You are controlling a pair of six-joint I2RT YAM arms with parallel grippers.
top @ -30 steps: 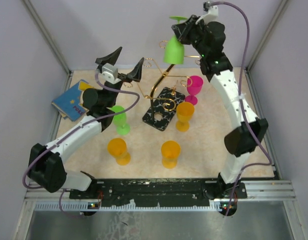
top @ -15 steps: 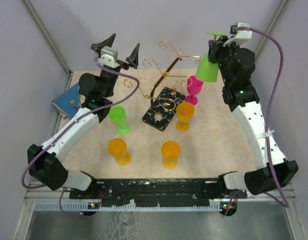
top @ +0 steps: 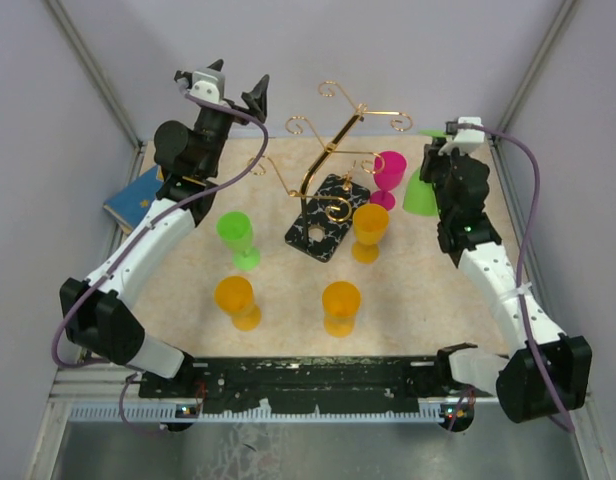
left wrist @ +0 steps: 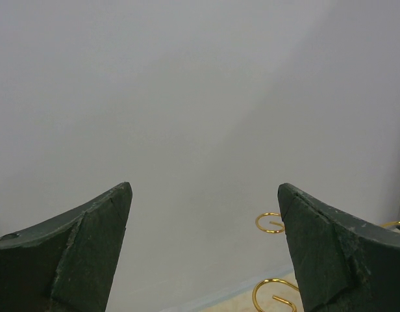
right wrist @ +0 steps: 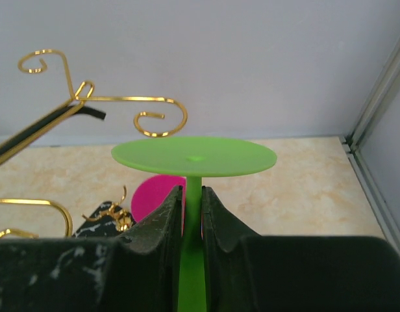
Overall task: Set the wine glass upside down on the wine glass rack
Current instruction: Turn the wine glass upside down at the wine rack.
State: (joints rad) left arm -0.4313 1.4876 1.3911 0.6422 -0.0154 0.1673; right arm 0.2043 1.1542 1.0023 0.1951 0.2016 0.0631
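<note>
**Item:** green wine glass (right wrist: 195,156).
**Risk:** the foot could be knocked against a curled arm of the wine glass rack (top: 333,150) if the stem is misaligned, and slippage is invited by the narrow pinch.
**Appearance:** lime plastic, inverted, flat round foot uppermost.
**Location:** held aloft right of the rack, apart from it.
**Grippers:** the stem is pinched by the right gripper (right wrist: 192,195). The left gripper (left wrist: 203,188) is spread wide, and nothing is held in it.

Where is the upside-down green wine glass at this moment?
The upside-down green glass is on the right side in the top view, its stem in the right gripper, just right of the pink glass and the wine glass rack.
</note>
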